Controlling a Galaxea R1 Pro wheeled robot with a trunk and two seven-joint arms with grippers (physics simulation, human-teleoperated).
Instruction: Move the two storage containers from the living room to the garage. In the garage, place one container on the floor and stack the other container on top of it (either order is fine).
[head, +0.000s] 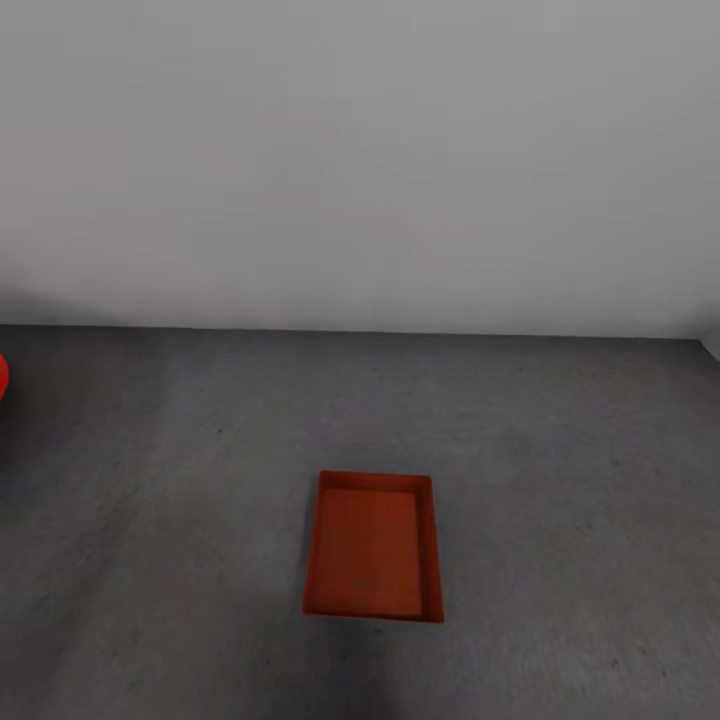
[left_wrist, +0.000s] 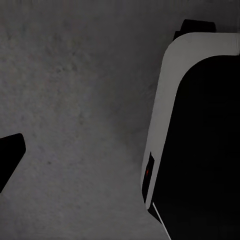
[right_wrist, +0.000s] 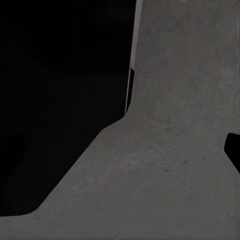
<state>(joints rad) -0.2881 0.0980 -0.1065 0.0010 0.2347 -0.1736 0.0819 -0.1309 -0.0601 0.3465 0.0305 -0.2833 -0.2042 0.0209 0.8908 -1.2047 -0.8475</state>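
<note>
A: Where is the storage container (head: 372, 547) found?

B: One orange-red container is seen lying flat on the dark grey concrete floor (head: 150, 560) of the garage, open side up, near the middle of the head view and well apart from the white-grey wall (head: 360, 160). Nothing is seen inside it. A sliver of red, presumably the car (head: 3, 376), is caught at the left edge.

A: And the grippers?

B: Only dark edges of what may be a finger are caught in the wrist views, over bare floor and beside the robot's own black-and-white body (left_wrist: 200, 130). Whether either pincer is spread or pressed together cannot be told. Nothing is seen held.

A: What is judged to remain?

B: Only one container is seen here, so the second is probably to be fetched and stacked on this one. For a good stack, it should be carried level, lined up squarely over the rim, and lowered straight so the thin walls are not caught or the lower container pushed aside.
</note>
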